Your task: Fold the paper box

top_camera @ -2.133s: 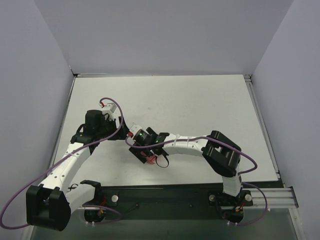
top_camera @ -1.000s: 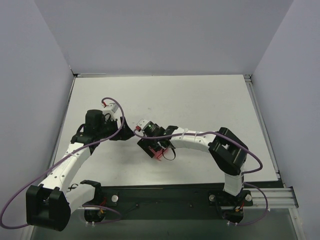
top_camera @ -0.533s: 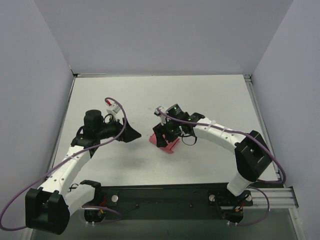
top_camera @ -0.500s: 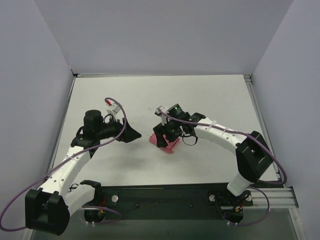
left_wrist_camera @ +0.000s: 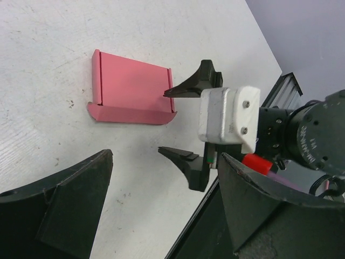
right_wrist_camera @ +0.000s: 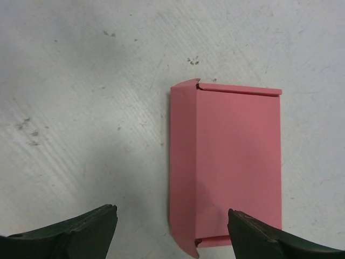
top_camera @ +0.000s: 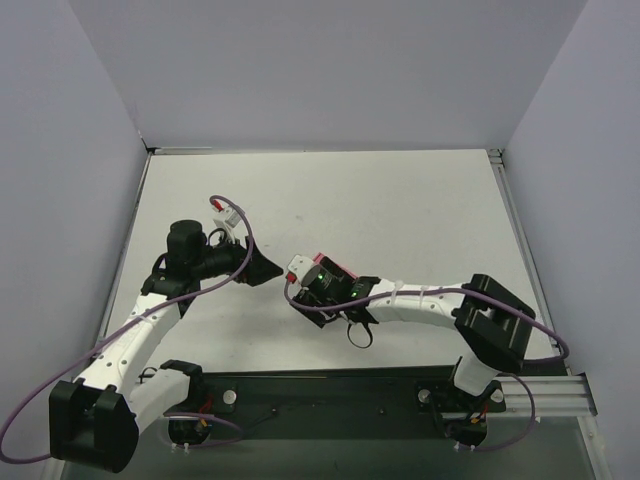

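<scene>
The paper box point(right_wrist_camera: 232, 167) is a pink flat folded rectangle lying on the white table, with a narrow flap along one long side. It also shows in the left wrist view point(left_wrist_camera: 132, 91), and in the top view only a pink sliver point(top_camera: 330, 262) shows beside the right wrist. My right gripper point(right_wrist_camera: 172, 237) is open and hovers just above the box, holding nothing; its two black fingers point(left_wrist_camera: 194, 86) stand apart at the box's short edge. My left gripper point(left_wrist_camera: 165, 154) is open and empty, a little left of the box point(top_camera: 268, 268).
The white table point(top_camera: 400, 210) is walled by pale panels at the back and sides. The black base rail point(top_camera: 330, 390) runs along the near edge. The right arm point(top_camera: 420, 300) lies low across the near middle, with purple cables looping by both arms.
My right gripper has shifted slightly right and is still open above the box, which now lies flat under it. The left arm has hardly moved.
</scene>
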Available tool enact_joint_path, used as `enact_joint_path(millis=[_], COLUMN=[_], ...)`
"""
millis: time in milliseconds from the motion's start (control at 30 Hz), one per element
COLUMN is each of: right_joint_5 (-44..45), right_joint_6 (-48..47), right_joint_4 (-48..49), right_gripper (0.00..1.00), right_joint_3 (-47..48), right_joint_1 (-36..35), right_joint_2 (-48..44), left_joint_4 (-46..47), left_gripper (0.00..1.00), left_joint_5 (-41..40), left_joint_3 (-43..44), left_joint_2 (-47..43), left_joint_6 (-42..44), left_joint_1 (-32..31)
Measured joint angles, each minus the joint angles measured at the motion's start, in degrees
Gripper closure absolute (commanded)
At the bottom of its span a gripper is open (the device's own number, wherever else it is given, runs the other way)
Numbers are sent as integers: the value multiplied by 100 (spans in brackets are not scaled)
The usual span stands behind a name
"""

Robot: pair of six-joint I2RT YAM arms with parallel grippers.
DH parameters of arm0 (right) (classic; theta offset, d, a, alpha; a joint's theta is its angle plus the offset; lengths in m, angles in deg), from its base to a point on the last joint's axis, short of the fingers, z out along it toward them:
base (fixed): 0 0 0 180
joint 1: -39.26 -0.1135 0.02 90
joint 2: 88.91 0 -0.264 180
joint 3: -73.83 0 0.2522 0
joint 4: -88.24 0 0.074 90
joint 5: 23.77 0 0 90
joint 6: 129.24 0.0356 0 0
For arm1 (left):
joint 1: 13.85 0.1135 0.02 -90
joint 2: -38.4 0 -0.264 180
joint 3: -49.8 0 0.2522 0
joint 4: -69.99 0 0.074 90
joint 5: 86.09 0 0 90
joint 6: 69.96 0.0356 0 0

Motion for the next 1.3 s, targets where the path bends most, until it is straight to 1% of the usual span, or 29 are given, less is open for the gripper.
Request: enact_joint_path(millis=[133,233,267,367,600,700,733,767,900,1133,1167,1300], right_joint_5=[719,1064,1167,1449,2096,2273,2312,2347,2476,2452,2417,2203], right_joint_6=[-321,-562,-643,-852,-1187,-1287,-1311,-1338,-1460,-1504,-1497,-1416], right_joint_4=[568,835,905,1027,1137,1152,1156,1158,1161,1021,940,577], right_gripper=[19,23,25,30,35,38,40,46,58,72,76,82], right_joint_3=[-22,-11,33,153,380,435,448,461,535,579,577,514], right_joint_1=[-264,-439,-481,-586,-625,-625,-625,-625,-627,-625,-627,-627], right_joint_2=[422,739,796,981,1338,1432,1460,1484,1644,1698,1665,1316], left_joint_4=[-4,-11,-11,-20,-39,-39,-39,-39,-39,-42,-42,-42], left_gripper=[12,12,12,12,12,12,12,12,12,12,12,12], left_joint_5=[-35,-55,-63,-81,-96,-109,-109,-114,-125,-131,-136,-151], left_joint_3=[0,0,0,0,0,0,0,0,0,0,0,0], left_joint_2=[0,0,0,0,0,0,0,0,0,0,0,0], left_joint_6=[2,2,2,4,4,7,7,7,7,9,11,11], left_joint_1=[0,0,0,0,0,0,0,0,0,-2,-9,-17])
